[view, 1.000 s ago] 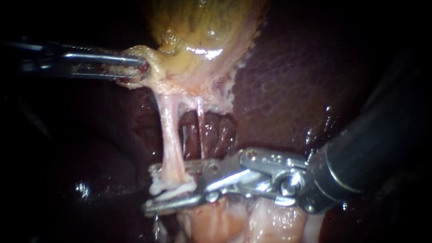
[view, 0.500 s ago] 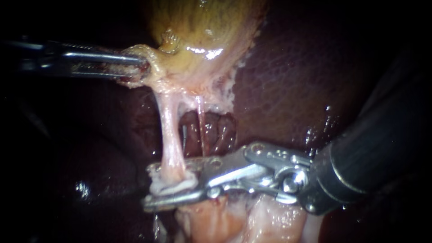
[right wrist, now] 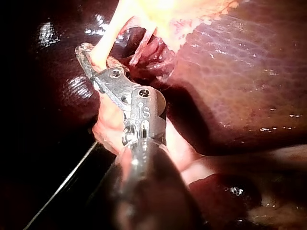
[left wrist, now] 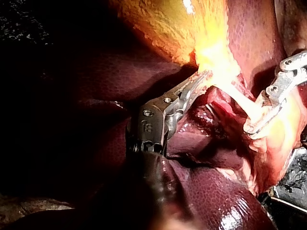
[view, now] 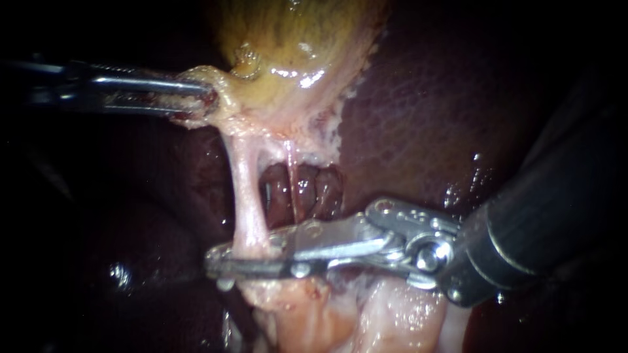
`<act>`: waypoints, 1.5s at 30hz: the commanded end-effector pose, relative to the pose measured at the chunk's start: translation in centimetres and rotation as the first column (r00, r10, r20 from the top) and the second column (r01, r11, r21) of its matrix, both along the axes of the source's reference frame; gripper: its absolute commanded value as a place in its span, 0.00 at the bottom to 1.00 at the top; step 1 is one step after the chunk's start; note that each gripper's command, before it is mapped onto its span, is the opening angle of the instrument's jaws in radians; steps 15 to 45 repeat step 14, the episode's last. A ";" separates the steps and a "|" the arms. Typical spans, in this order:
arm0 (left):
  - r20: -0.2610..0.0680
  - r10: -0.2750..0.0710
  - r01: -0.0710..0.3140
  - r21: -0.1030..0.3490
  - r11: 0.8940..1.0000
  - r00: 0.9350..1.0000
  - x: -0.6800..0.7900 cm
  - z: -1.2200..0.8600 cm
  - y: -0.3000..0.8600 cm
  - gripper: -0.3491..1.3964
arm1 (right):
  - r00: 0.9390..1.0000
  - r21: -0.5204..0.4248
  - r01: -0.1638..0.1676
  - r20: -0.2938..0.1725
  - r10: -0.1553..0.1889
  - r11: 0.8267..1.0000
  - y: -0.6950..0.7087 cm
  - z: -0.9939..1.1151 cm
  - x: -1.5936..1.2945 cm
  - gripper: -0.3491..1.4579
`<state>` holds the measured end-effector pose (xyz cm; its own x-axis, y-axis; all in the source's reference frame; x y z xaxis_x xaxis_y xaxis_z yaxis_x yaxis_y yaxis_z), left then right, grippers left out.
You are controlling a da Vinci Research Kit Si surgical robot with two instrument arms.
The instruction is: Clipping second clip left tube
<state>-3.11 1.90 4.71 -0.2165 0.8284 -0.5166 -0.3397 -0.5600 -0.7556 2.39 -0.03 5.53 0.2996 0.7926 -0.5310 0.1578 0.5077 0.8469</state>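
Steel jaws of your right instrument [view: 219,261] are clamped on the left tube [view: 245,196]. They sit low on it, one jaw on each side, with barely a sliver of gap between them. The shaft comes in from the right, and its hinge lies just past the thinner right tube [view: 290,176]. Pale tissue [view: 314,314] bulges right under the jaws. In the right wrist view the jaw tips reach beyond the tube.

Your left instrument [view: 206,98] has its jaws closed on a fold of the gallbladder [view: 294,39] at its lower edge. The left tube is stretched taut from that fold down to the right instrument.

Count: two instruments, two tubes, one gallbladder, one liver [view: 425,117]. The liver is dark red and lies behind and around everything. The tubes run side by side and apart, with dark tissue showing between them. You cannot make out a clip between the jaws.

Change from half a second ago: the right jaws stood wide apart around the left tube, with whitish tissue showing between them. Now they are pressed together on it at the same level. The left instrument's grip and the tubes look unchanged.
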 end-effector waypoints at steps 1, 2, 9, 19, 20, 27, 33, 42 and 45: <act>0.000 0.000 0.000 0.000 1.000 1.000 0.00 0.00 0.00 0.00 | 1.000 -0.003 0.006 0.007 -0.006 1.000 0.01 -0.01 -0.01 0.00; 0.000 0.000 0.000 0.000 1.000 1.000 0.00 0.01 0.00 0.00 | 1.000 -0.005 0.012 0.017 -0.012 1.000 0.02 -0.02 -0.01 0.00; -0.002 -0.002 0.002 -0.001 1.000 1.000 0.00 0.02 0.01 0.00 | 1.000 -0.003 0.018 0.022 -0.018 1.000 0.07 -0.03 -0.03 0.00; -0.002 -0.002 0.002 -0.001 1.000 1.000 0.00 0.02 0.01 0.00 | 1.000 -0.004 0.018 0.022 -0.018 1.000 0.10 0.02 -0.05 0.00; -0.002 -0.002 0.002 -0.001 1.000 1.000 0.00 0.02 0.01 0.00 | 1.000 -0.004 0.018 0.022 -0.018 1.000 0.10 0.02 -0.05 0.00; -0.002 -0.002 0.002 -0.001 1.000 1.000 0.00 0.02 0.01 0.00 | 1.000 -0.004 0.018 0.022 -0.018 1.000 0.10 0.02 -0.05 0.00; -0.002 -0.002 0.002 -0.001 1.000 1.000 0.00 0.02 0.01 0.00 | 1.000 -0.004 0.018 0.022 -0.018 1.000 0.10 0.02 -0.05 0.00; -0.002 -0.002 0.002 -0.001 1.000 1.000 0.00 0.02 0.01 0.00 | 1.000 -0.004 0.018 0.022 -0.018 1.000 0.10 0.02 -0.05 0.00; -0.002 -0.002 0.002 -0.001 1.000 1.000 0.00 0.02 0.01 0.00 | 1.000 -0.004 0.018 0.022 -0.018 1.000 0.10 0.02 -0.05 0.00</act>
